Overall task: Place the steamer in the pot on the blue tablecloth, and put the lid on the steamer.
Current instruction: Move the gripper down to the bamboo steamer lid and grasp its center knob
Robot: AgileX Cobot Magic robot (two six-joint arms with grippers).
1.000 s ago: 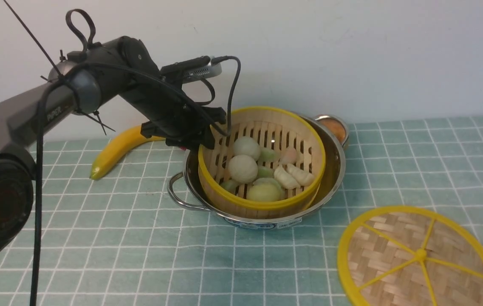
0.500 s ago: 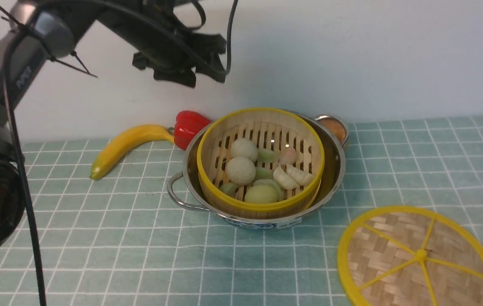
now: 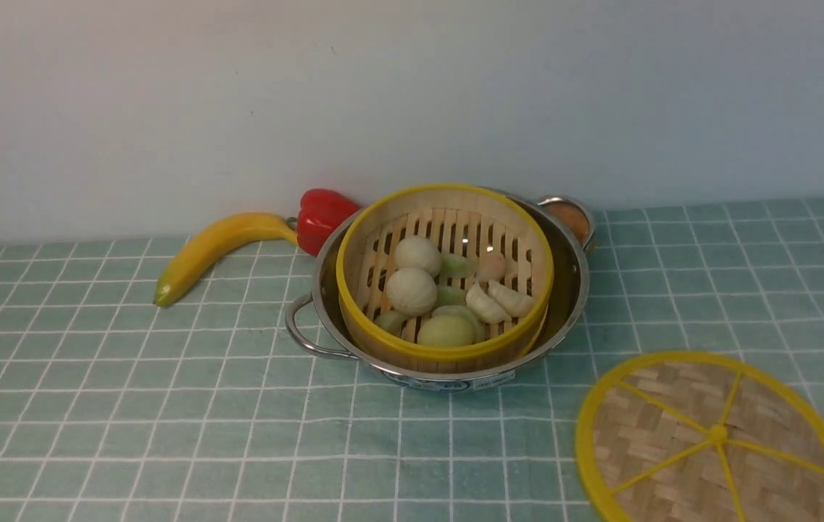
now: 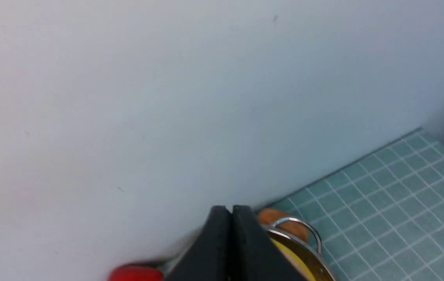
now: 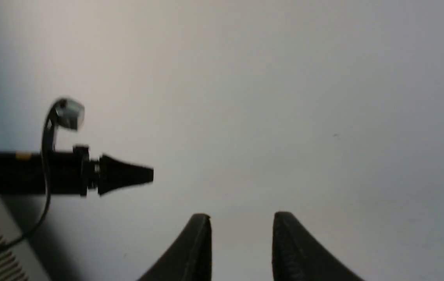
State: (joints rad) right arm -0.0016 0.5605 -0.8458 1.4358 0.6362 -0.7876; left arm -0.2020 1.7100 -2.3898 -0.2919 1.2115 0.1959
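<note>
The steamer [image 3: 448,353], holding several buns and dumplings, sits inside the pot [image 3: 571,275] on the blue tablecloth [image 3: 129,406]. The lid [image 3: 716,435] lies flat on the cloth at the front right, apart from the pot. Neither arm shows in the front view. In the left wrist view my left gripper [image 4: 231,210] is shut and empty, high above the pot rim [image 4: 307,257] and the steamer's yellow rim [image 4: 290,255]. In the right wrist view my right gripper [image 5: 241,216] is open and empty, facing the wall; the left gripper [image 5: 149,175] shows there too.
A banana [image 3: 216,243] and a red pepper [image 3: 321,214] lie behind the pot on its left, against the wall. Something orange lies behind the pot on its right. The wall is close behind.
My left arm let go of the steamer's rim, rose up and back, and has left the front view. The steamer stays in the pot; the lid has not moved.
</note>
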